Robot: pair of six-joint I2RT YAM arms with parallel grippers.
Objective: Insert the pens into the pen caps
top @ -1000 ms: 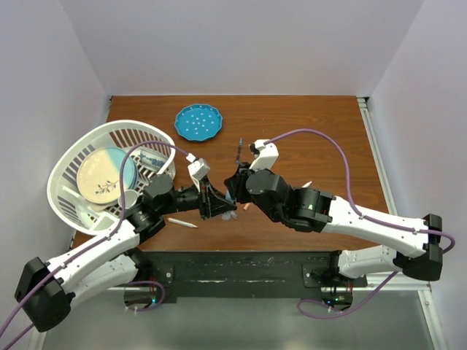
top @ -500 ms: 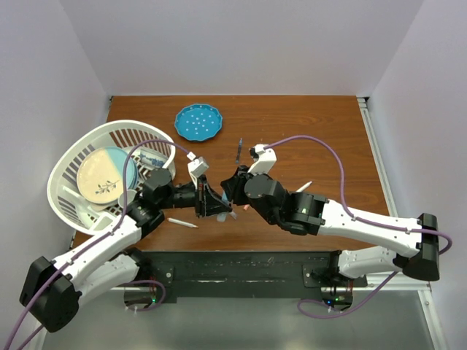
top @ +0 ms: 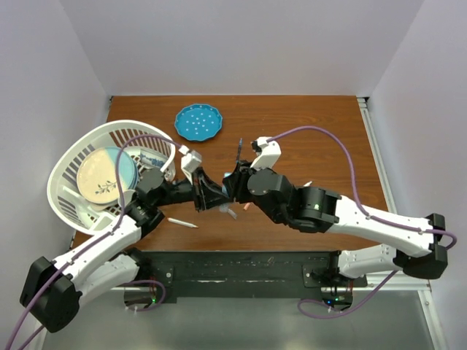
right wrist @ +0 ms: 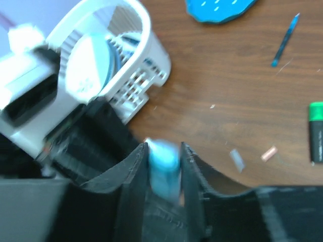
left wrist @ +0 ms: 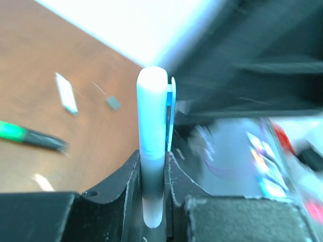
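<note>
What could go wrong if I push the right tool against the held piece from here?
Misalignment: the left tool grips its clipped light-blue piece only at the lower end, so an off-axis push from the right tool may tilt it. A slip would drop a piece onto the table near the small grey cap.

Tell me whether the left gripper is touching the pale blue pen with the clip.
Touching. In the left wrist view the left gripper has its fingers clamped on both sides of the pale blue pen.
</note>
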